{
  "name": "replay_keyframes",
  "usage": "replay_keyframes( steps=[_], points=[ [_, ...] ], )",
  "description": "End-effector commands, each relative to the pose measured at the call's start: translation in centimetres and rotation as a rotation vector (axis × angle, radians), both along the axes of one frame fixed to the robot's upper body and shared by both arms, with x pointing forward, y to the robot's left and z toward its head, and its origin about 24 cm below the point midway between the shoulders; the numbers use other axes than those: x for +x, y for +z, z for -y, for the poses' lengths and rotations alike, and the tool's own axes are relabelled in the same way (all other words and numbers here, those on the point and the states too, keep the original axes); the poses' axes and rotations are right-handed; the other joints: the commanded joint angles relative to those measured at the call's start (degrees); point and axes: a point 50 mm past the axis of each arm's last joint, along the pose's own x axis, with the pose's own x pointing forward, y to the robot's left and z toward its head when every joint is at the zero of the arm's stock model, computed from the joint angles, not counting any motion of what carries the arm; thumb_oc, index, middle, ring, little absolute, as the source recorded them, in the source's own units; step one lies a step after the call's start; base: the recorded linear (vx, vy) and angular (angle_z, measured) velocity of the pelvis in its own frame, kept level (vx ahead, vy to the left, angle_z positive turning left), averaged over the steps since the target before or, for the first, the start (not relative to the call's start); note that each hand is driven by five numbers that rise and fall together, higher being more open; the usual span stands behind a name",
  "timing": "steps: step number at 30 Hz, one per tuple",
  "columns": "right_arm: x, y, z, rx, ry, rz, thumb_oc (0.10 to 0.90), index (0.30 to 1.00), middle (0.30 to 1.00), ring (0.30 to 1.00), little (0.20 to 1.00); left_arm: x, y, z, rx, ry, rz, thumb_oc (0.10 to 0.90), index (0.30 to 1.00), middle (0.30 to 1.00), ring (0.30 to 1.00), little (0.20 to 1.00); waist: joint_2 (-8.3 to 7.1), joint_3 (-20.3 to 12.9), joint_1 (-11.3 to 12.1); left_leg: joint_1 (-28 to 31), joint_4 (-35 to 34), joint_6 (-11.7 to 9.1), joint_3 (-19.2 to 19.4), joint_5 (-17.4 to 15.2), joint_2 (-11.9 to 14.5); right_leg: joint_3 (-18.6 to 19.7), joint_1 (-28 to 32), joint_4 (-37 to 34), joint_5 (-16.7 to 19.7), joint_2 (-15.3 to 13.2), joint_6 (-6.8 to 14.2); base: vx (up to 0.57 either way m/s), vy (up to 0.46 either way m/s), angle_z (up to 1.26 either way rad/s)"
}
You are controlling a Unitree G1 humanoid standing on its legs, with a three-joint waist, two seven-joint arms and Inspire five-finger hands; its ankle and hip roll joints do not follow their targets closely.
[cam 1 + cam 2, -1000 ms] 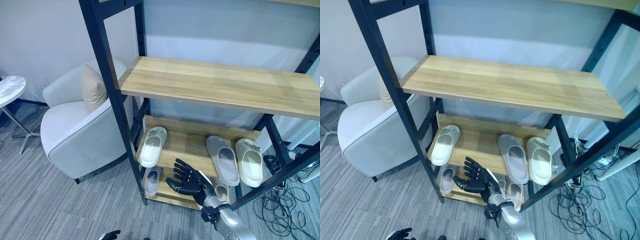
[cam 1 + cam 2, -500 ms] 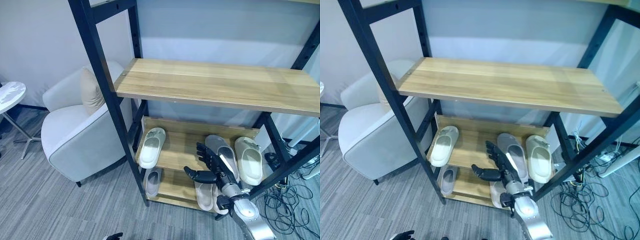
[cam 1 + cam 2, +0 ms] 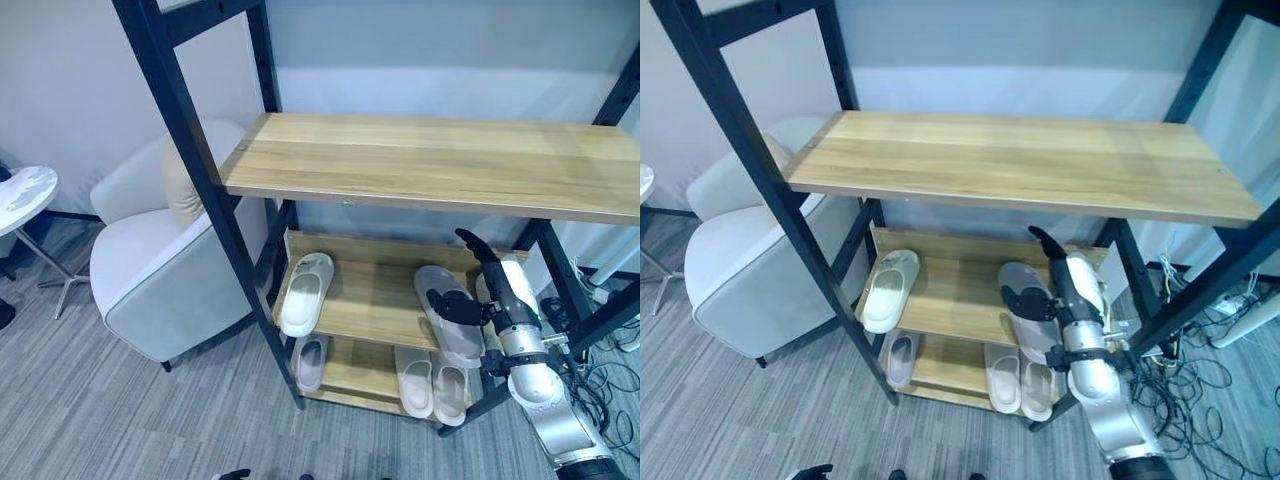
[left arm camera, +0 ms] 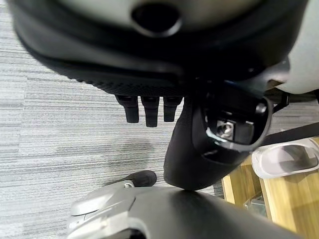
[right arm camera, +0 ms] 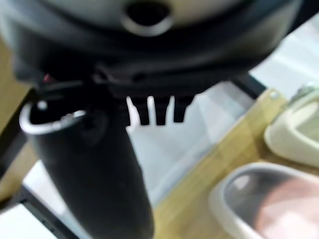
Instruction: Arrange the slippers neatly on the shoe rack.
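Note:
The black-framed shoe rack (image 3: 385, 300) holds slippers on two wooden shelves. On the middle shelf a white slipper (image 3: 305, 292) lies at the left and a grey slipper (image 3: 445, 325) at the right. A cream slipper (image 5: 294, 129) lies beside the grey one, mostly behind my arm in the eye views. My right hand (image 3: 1078, 288) is open over these two, fingers straight toward the back wall, thumb (image 3: 450, 305) across the grey slipper; contact is unclear. The bottom shelf has one grey slipper (image 3: 310, 362) and a pale pair (image 3: 432, 382). My left hand (image 3: 232, 474) hangs open near the floor.
A wide wooden upper shelf (image 3: 430, 165) overhangs the slippers. A white armchair (image 3: 160, 285) with a beige cushion stands left of the rack, with a round side table (image 3: 25, 190) beyond it. Loose cables (image 3: 1185, 385) lie on the carpet at the right.
My right hand rose from in front of the bottom shelf and swung right, ending over the grey and cream slippers on the middle shelf. The camera shifted slightly.

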Motion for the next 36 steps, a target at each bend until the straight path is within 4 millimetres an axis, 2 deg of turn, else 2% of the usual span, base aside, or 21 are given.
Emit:
replay_keyframes(
  steps=[1, 5, 15, 25, 30, 36],
  points=[
    [1.4, 7.4, -0.8, -0.143, 0.081, 0.327, 0.800, 0.900, 0.900, 0.900, 0.900, 0.4, -0.4, 3.1, -0.086, -0.124, -0.007, 0.800, 0.900, 0.900, 0.900, 0.900, -0.77, -0.6, 1.3, 0.1, 0.4, -2.2, -0.9, -4.8, 1.4, -0.5, 1.8, 0.8, -4.0, 0.0, 4.1, 0.01, -0.003, -0.08],
    [1.3, 8.0, -0.1, -0.240, 0.070, 0.325, 0.800, 0.900, 0.900, 0.900, 0.900, 0.5, -0.4, 3.0, -0.086, -0.129, -0.008, 0.800, 0.900, 0.900, 0.900, 0.900, -0.90, -0.6, 1.0, 0.0, 0.4, -2.3, -0.5, -4.9, 1.5, -0.2, 1.6, 0.8, -4.0, 0.0, 4.2, 0.02, -0.004, -0.10],
    [1.4, 9.4, 0.9, -0.358, 0.054, 0.324, 0.800, 0.900, 0.900, 0.900, 0.900, 0.1, -0.5, 2.7, -0.088, -0.127, -0.023, 0.800, 0.900, 0.900, 0.900, 0.900, -0.89, -0.4, 0.3, -0.5, 0.4, -2.6, 0.3, -5.0, 2.0, 0.2, 0.5, 0.8, -3.8, 0.0, 4.6, 0.02, -0.005, -0.06],
    [2.3, 8.2, 0.6, -0.401, 0.080, 0.253, 0.800, 0.900, 0.900, 0.900, 0.900, 0.1, -0.4, 2.8, -0.093, -0.128, -0.019, 0.800, 0.900, 0.900, 0.900, 0.900, -0.78, -0.1, 0.4, -0.9, 0.4, -2.8, 0.5, -4.9, 2.0, 0.2, 0.0, 0.8, -4.0, 0.0, 4.5, 0.02, -0.004, -0.04],
    [3.2, 8.0, 0.3, -0.483, 0.087, 0.237, 0.800, 0.900, 0.900, 0.900, 0.900, 0.1, -0.4, 2.8, -0.092, -0.129, -0.018, 0.800, 0.900, 0.900, 0.900, 0.900, -0.74, 0.3, 0.8, -1.3, 0.4, -3.0, 0.2, -4.7, 2.0, -0.4, -0.3, 0.8, -4.0, 0.0, 4.5, 0.00, 0.000, 0.00],
    [3.9, 8.4, 1.0, -0.607, 0.061, 0.223, 0.800, 0.900, 0.900, 0.900, 0.900, -0.1, -0.4, 2.6, -0.085, -0.123, -0.021, 0.800, 0.900, 0.900, 0.900, 0.900, -0.73, 0.8, 1.2, -2.2, 0.4, -3.2, -0.4, -4.4, 2.0, -0.9, -0.8, 0.8, -4.1, 0.0, 4.4, 0.00, 0.000, 0.00]
  ],
)
